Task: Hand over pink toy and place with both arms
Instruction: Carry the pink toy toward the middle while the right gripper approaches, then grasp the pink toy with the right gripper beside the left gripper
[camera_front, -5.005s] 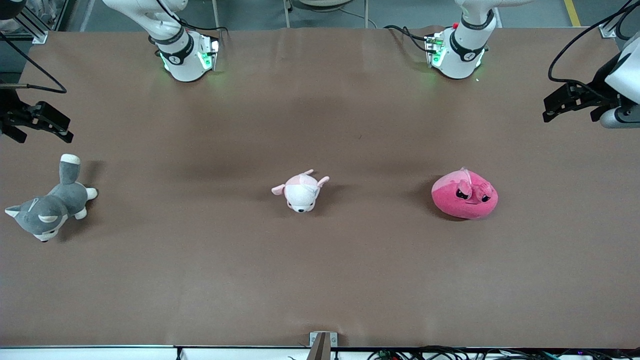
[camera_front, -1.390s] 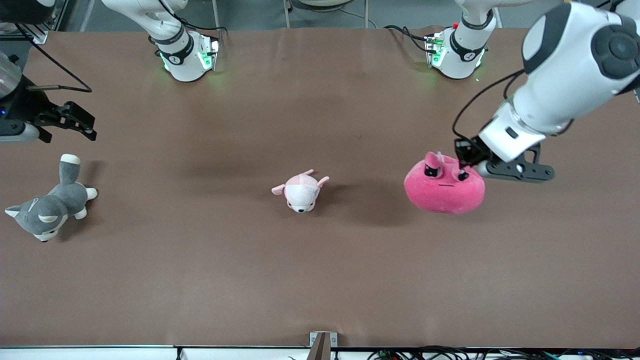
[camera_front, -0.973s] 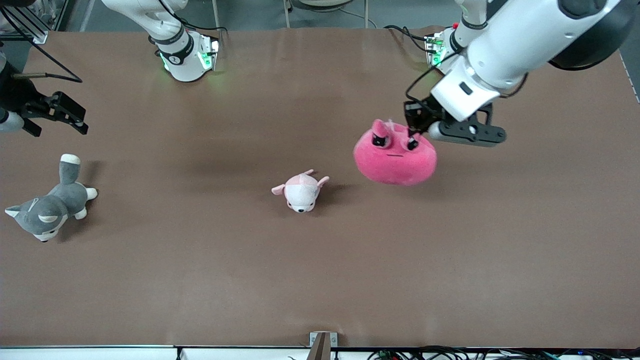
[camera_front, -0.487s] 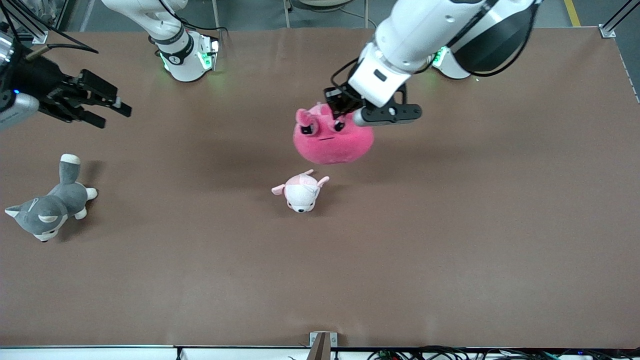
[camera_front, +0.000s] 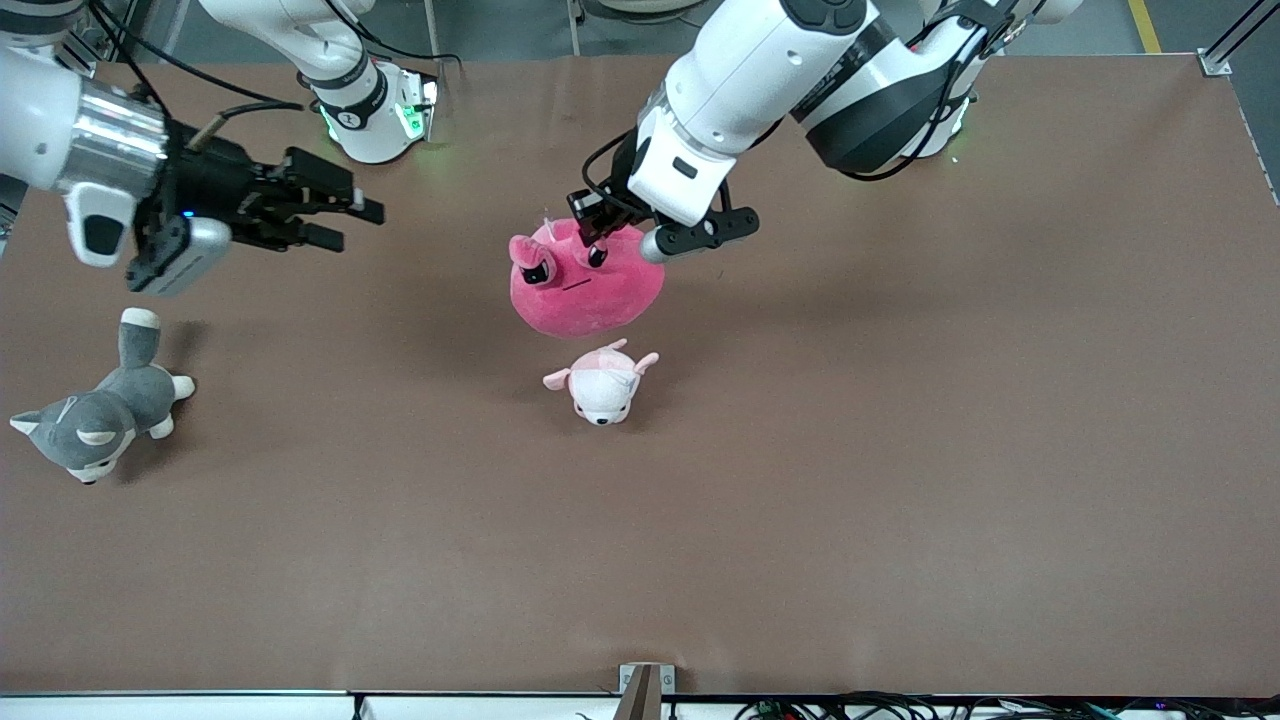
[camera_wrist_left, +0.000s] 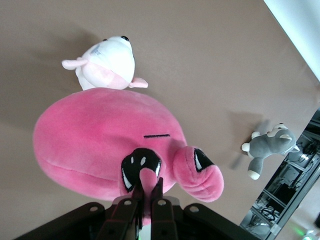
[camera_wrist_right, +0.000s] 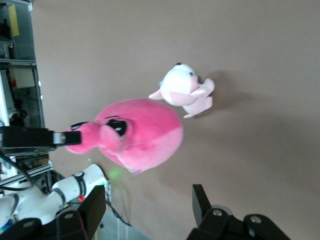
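The pink toy (camera_front: 585, 280) is a round hot-pink plush with black angry eyes. It hangs in the air over the middle of the table, above the small pale plush. My left gripper (camera_front: 592, 232) is shut on one of its ears; in the left wrist view the fingers (camera_wrist_left: 134, 196) pinch that ear and the pink toy (camera_wrist_left: 100, 145) hangs from them. My right gripper (camera_front: 345, 214) is open and empty, in the air toward the right arm's end of the table, pointing at the toy. The right wrist view shows the pink toy (camera_wrist_right: 137, 132) ahead of the right gripper (camera_wrist_right: 150, 205).
A small pale pink-and-white plush animal (camera_front: 602, 382) lies on the brown table (camera_front: 900, 450) just under the hanging toy. A grey-and-white plush dog (camera_front: 95, 410) lies near the right arm's end of the table.
My left gripper lifted the pink toy off the table and carried it toward the right arm's end, to over the middle. My right gripper has moved toward the middle, closer to the toy.
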